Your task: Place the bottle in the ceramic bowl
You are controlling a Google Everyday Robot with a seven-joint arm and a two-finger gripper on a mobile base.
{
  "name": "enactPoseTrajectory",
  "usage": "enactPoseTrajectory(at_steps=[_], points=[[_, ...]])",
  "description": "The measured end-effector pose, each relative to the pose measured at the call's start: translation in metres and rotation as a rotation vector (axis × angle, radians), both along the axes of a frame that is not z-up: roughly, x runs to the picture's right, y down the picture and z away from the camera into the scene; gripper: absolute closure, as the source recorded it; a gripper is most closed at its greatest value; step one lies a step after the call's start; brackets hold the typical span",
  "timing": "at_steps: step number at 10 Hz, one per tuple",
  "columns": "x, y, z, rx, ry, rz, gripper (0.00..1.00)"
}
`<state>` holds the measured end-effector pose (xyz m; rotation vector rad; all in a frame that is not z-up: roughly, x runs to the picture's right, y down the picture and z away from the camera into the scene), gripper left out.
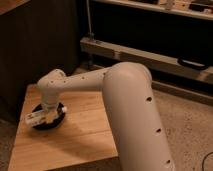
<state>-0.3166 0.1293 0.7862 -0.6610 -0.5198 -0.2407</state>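
- The gripper (48, 114) hangs at the lower left of the frame, directly over the ceramic bowl (56, 121), with the white arm (125, 95) sweeping in from the right.
- The bottle (38, 119) lies sideways under it, across the bowl's left rim, poking out leftward.
- Whether the jaws grip the bottle or are parted, I cannot tell.
- The bowl sits on the wooden bench (85, 130).
- Step in hand, as I judge it: the placing itself.
- Next move calls for letting go fully, then lifting straight up.

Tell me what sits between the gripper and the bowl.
In the camera view, the bottle lies between them, under the gripper and across the bowl at the table's left.
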Motion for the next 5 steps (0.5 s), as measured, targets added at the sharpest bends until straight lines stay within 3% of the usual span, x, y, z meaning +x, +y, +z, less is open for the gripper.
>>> enactPoseTrajectory(at_steps=[2, 5], points=[[0.0107, -0.003, 0.0038, 0.004, -0.027, 0.019, 0.2], [0.0122, 0.0007, -0.0026, 0.011, -0.076, 0.015, 0.2]])
